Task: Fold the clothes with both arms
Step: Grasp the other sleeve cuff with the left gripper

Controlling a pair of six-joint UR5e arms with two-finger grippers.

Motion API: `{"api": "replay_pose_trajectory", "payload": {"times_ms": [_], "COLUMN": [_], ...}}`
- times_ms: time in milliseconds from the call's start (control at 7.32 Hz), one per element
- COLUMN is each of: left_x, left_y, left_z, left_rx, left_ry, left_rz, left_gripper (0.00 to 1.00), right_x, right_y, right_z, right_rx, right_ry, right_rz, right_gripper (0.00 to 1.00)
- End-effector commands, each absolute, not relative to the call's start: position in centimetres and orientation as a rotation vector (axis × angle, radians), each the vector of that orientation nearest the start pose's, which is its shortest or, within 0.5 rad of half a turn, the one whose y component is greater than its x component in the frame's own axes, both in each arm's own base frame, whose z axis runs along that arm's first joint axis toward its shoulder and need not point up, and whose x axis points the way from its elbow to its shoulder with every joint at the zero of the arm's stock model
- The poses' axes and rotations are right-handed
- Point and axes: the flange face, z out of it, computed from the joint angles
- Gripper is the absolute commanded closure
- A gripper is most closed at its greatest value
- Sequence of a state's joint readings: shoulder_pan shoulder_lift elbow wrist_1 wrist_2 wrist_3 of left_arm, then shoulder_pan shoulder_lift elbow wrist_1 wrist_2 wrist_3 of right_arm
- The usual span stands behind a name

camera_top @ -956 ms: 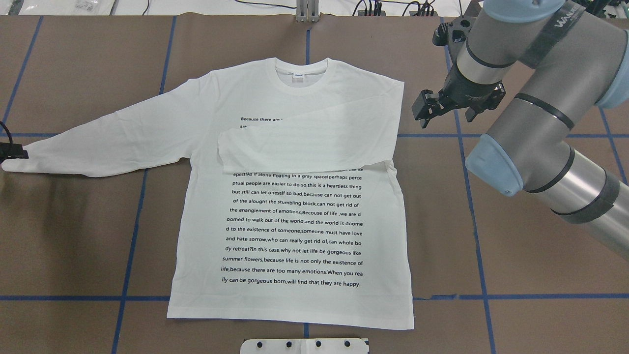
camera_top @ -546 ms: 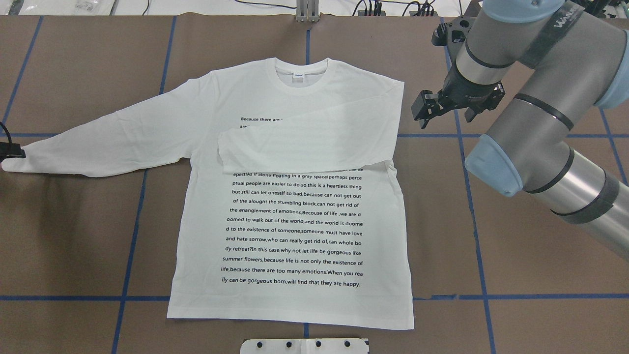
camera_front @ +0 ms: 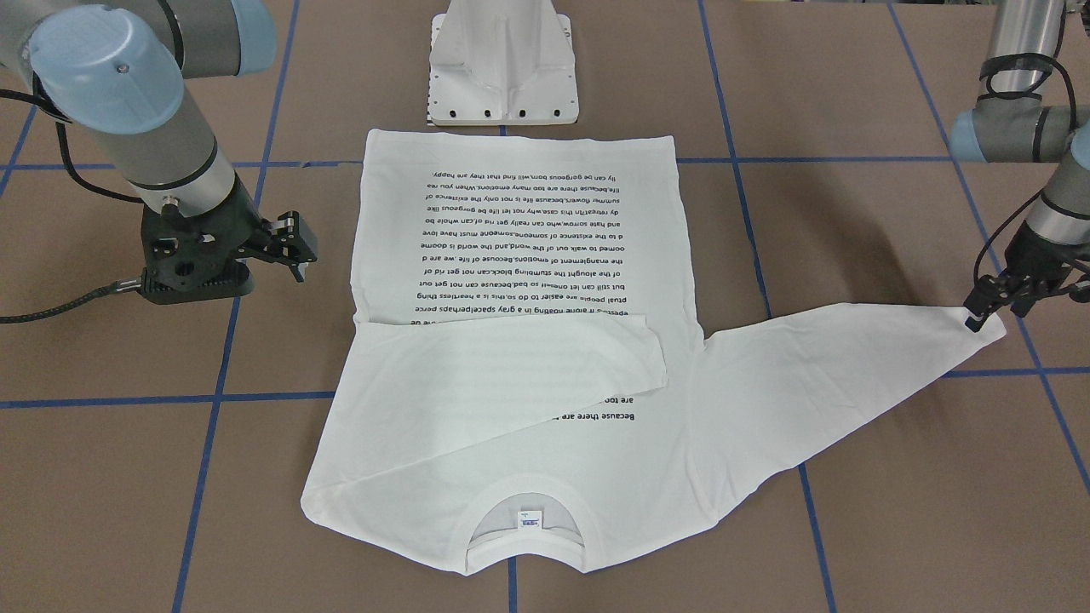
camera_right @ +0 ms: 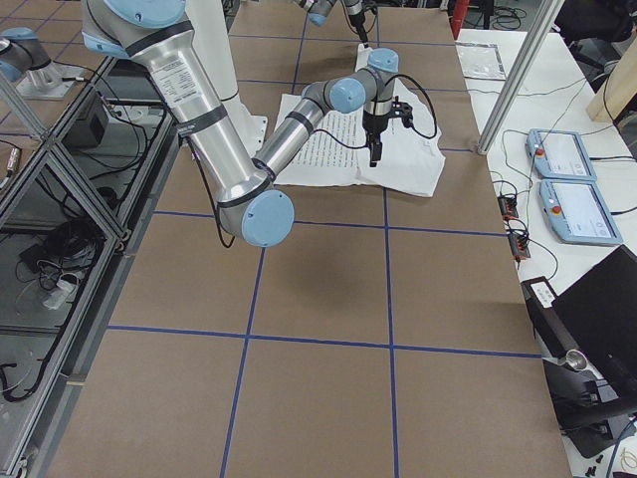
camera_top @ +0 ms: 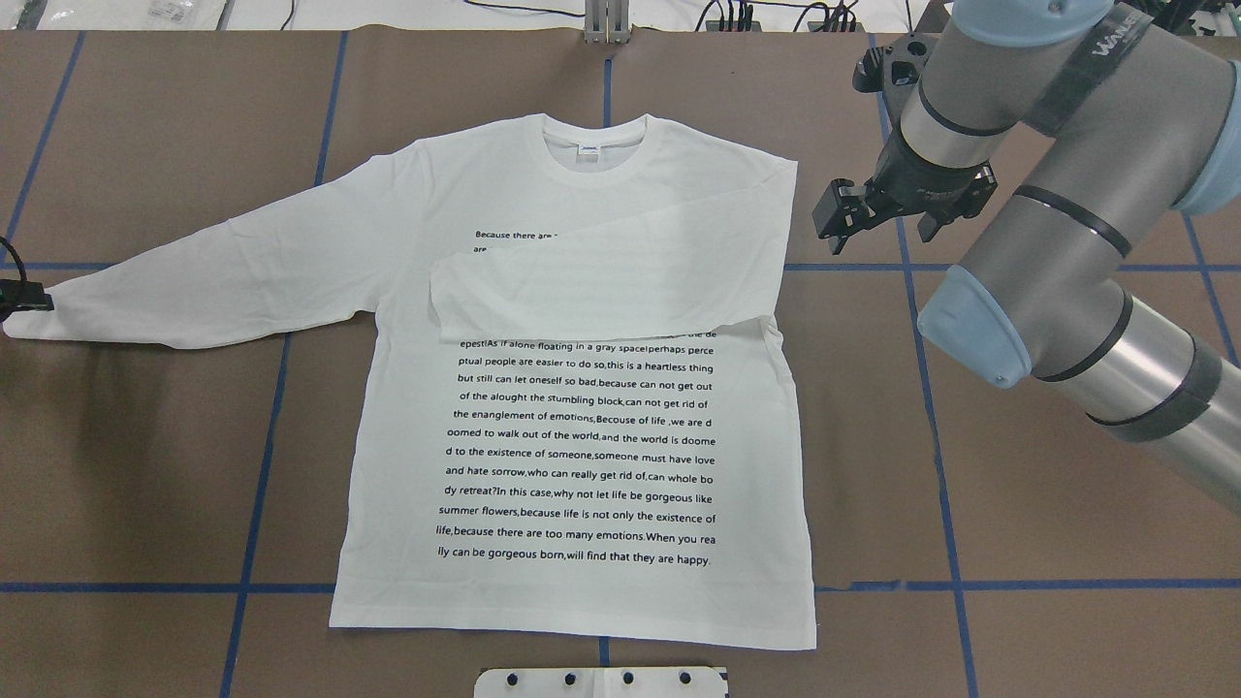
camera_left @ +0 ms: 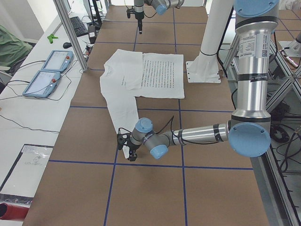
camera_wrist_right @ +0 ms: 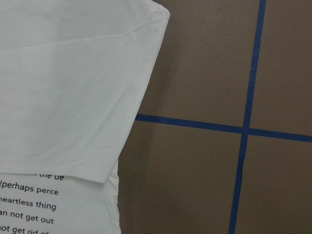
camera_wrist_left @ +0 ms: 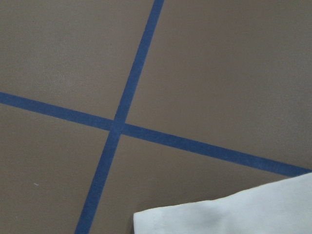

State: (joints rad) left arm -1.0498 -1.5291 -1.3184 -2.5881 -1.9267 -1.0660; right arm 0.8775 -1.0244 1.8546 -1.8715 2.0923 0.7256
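The white long-sleeved T-shirt (camera_top: 582, 456) lies flat with its text side up and its collar (camera_front: 526, 521) on the side away from my base. One sleeve (camera_top: 611, 286) is folded across the chest. The other sleeve (camera_front: 834, 375) stretches out flat to my left. My left gripper (camera_front: 996, 311) is down at that sleeve's cuff (camera_wrist_left: 234, 217), and its fingers look spread and open around the cuff corner. In the overhead view only a small part of that gripper shows. My right gripper (camera_top: 877, 223) hovers open just beside the shirt's folded shoulder, holding nothing.
The white metal pedestal (camera_front: 502, 77) stands just beyond the shirt's hem. Blue tape lines (camera_top: 931, 407) grid the brown table. Two control pendants (camera_left: 47, 70) and a metal post (camera_left: 70, 33) sit off the far edge, past the collar.
The left gripper's finger has shifted very slightly at the cuff. The shirt and the right arm have not moved.
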Motion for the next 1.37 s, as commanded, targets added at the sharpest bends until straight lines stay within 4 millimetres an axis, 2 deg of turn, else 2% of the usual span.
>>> {"api": "replay_pose_trajectory", "payload": {"times_ms": [0, 410, 820, 956, 1229], "left_x": [16.1, 16.4, 17.9, 17.9, 18.0], "left_y": [-47.7, -47.6, -47.0, -47.0, -47.0], "left_z": [70.7, 70.9, 70.9, 70.9, 70.3], "left_rx": [0.256, 0.251, 0.238, 0.238, 0.241], "left_ry": [0.751, 0.75, 0.755, 0.755, 0.767], "left_rz": [-0.389, -0.386, -0.359, -0.359, -0.357], "left_gripper": [0.07, 0.07, 0.1, 0.19, 0.47], "right_x": [-32.9, -32.9, -32.9, -32.8, -32.8], "right_y": [-52.6, -52.6, -52.6, -52.7, -52.7], "right_z": [26.0, 25.9, 25.9, 25.9, 25.9], "right_rx": [0.062, 0.064, 0.065, 0.065, 0.064], "right_ry": [-0.724, -0.724, -0.724, -0.724, -0.725], "right_rz": [-0.108, -0.108, -0.109, -0.108, -0.108], "right_gripper": [0.0, 0.0, 0.0, 0.0, 0.0]}}
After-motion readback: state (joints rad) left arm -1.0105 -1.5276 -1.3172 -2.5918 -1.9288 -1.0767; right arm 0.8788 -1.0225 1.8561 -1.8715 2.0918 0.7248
